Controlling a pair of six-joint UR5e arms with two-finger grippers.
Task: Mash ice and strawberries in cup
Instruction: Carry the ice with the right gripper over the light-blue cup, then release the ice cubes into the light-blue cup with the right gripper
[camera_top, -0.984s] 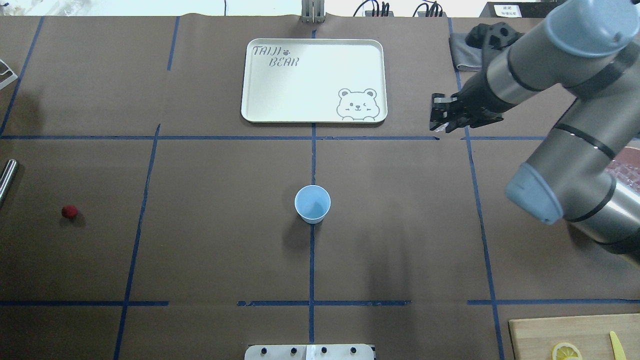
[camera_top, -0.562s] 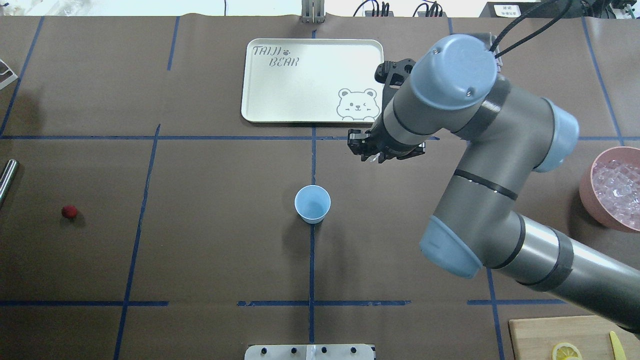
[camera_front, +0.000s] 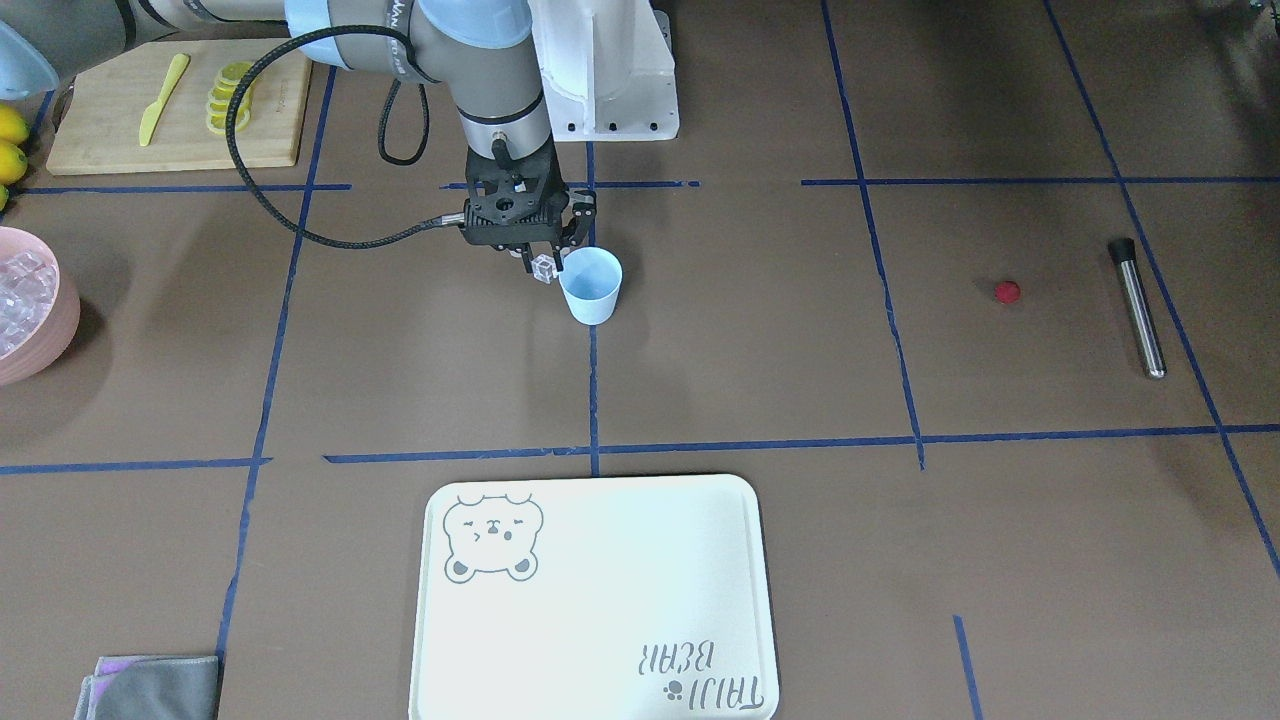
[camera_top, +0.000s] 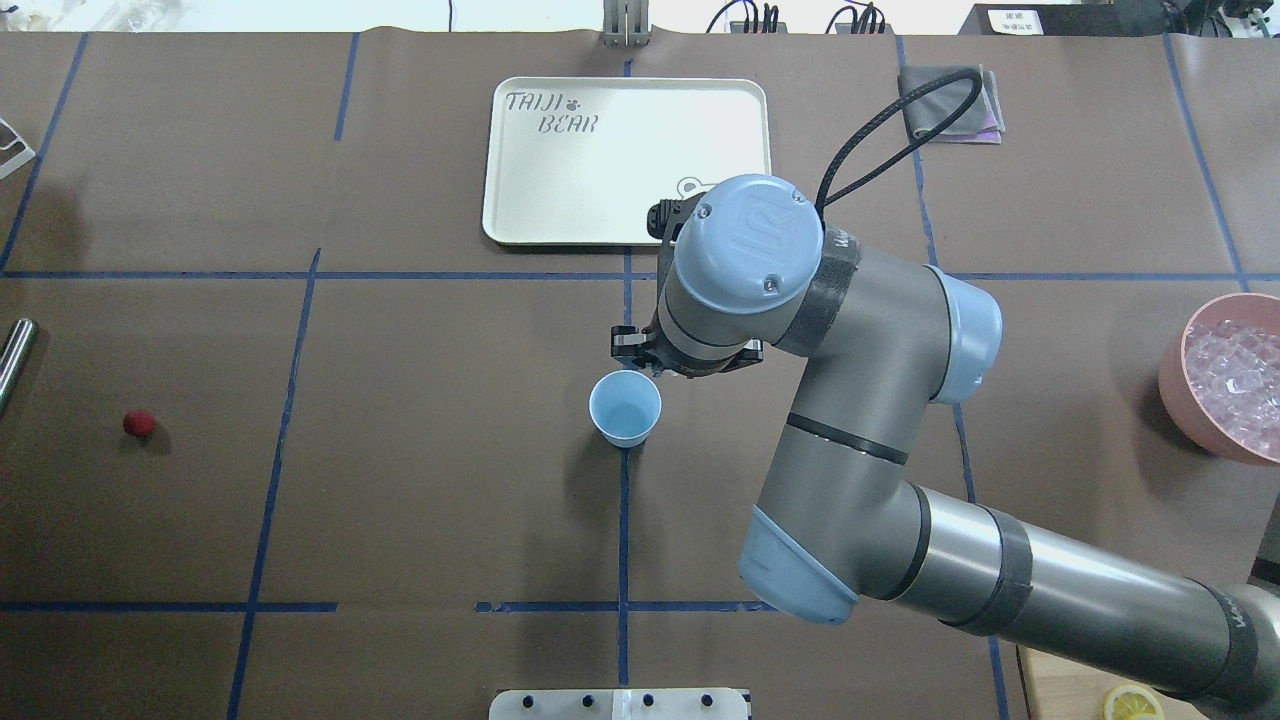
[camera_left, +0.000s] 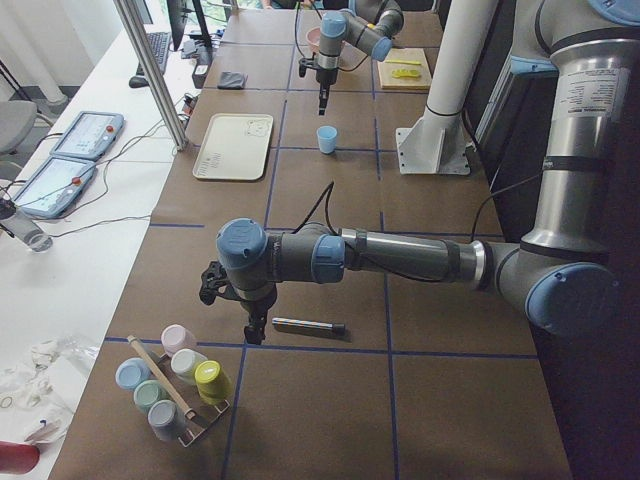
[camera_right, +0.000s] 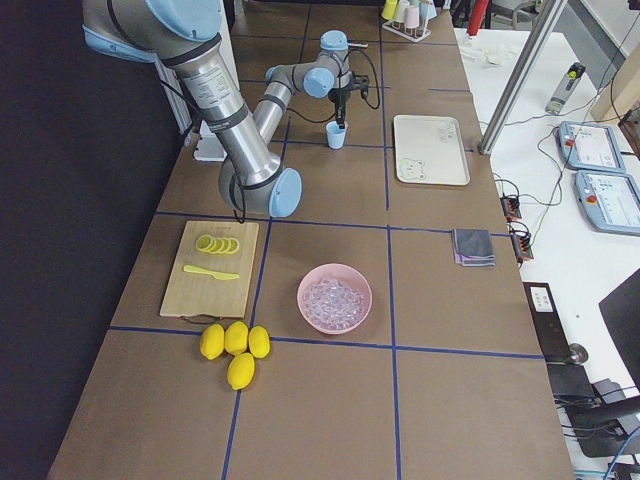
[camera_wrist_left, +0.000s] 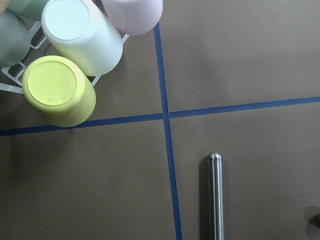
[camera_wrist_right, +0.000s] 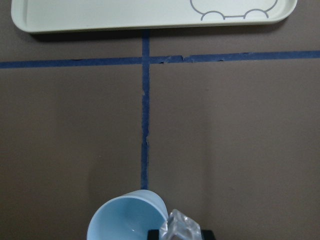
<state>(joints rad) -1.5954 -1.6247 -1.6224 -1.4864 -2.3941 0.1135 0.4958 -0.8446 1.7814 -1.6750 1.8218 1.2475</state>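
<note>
In the overhead view, the strawberry (camera_top: 139, 423) lies far left on the counter (camera_top: 420, 500), with the cup (camera_top: 625, 408) at centre. Just beside the cup's rim, the right gripper (camera_front: 542, 262) has its fingers closed on an ice cube (camera_wrist_right: 181, 227). I cannot tell how the left gripper (camera_left: 253, 330) fingers stand.

Even, bright overhead light; soft shadows; sharp focus.
</note>
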